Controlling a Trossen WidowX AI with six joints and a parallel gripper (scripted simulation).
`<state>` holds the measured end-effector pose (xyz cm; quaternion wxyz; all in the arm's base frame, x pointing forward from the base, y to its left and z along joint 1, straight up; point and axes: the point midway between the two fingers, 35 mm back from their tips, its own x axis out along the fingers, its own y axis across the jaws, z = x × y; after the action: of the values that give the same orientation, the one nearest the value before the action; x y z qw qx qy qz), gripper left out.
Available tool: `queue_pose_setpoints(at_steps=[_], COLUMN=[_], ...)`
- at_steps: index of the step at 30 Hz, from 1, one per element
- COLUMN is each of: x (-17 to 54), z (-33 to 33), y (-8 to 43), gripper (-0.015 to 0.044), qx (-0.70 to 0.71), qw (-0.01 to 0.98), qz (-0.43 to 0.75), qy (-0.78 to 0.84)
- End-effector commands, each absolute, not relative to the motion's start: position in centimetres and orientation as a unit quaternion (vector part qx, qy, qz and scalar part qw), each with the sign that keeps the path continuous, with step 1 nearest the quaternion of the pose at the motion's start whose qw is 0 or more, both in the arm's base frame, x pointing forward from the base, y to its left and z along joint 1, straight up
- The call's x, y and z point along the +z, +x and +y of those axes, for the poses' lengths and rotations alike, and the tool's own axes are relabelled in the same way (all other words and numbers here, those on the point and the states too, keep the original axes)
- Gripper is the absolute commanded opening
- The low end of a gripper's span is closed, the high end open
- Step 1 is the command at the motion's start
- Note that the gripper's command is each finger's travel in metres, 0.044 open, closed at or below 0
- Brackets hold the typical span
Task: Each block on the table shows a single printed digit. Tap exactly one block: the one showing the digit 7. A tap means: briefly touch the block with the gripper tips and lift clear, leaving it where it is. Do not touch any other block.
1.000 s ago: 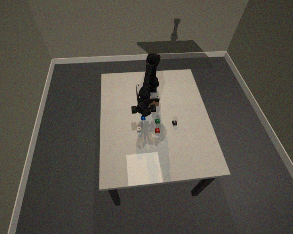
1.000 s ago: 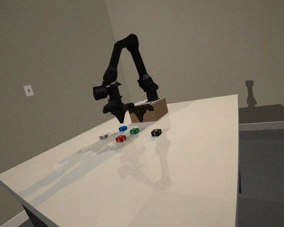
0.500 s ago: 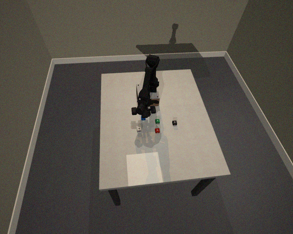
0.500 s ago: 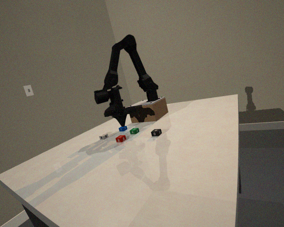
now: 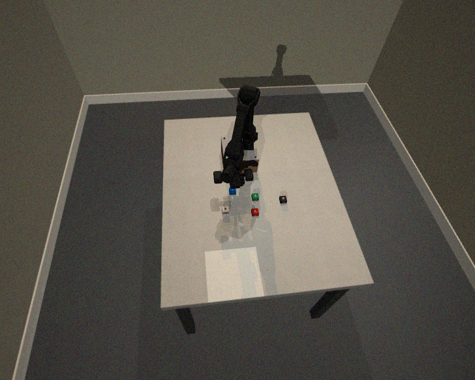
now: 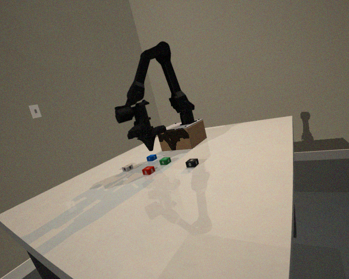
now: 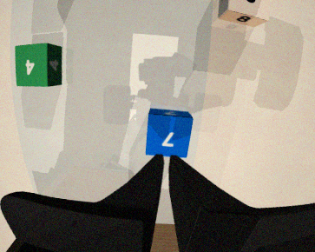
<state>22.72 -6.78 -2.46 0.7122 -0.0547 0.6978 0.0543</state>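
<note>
The blue block (image 5: pixel 232 191) (image 6: pixel 151 157) (image 7: pixel 168 134) shows the digit 7 and sits flat on the table. My gripper (image 6: pixel 151 149) (image 7: pixel 166 161) is shut with nothing between its fingertips. In the wrist view the tips meet the lower edge of the blue block's top face. In the exterior view they stand a little above the block, with a small gap. In the top view the arm hides the fingertips.
A green block (image 5: pixel 254 196) (image 6: pixel 165 160) (image 7: pixel 30 65) shows 4. A white block (image 5: pixel 225 210) (image 6: pixel 127 167) (image 7: pixel 241 12) shows 8. A red block (image 5: pixel 254 212) (image 6: pixel 148 170) and a black block (image 5: pixel 283 199) (image 6: pixel 191 163) stand farther off. The arm's base box (image 6: pixel 198 134) is behind.
</note>
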Motion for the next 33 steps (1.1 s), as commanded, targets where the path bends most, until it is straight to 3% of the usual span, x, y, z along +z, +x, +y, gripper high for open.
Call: queue_pose_setpoints(at_steps=[1, 14, 26, 33], x=[-1.8, 1.6, 5.9, 6.6], z=[-6.5, 5.6, 21.3, 23.7], y=[23.1, 27.0, 22.7, 21.0], gripper=[0.0072, 0.04, 0.04, 0.04], qx=[0.052, 0.062, 0.063, 0.063], qw=[0.715, 0.723, 0.715, 0.714], qz=[0.695, 0.686, 0.695, 0.696], qy=[-0.057, -0.048, -0.045, -0.045])
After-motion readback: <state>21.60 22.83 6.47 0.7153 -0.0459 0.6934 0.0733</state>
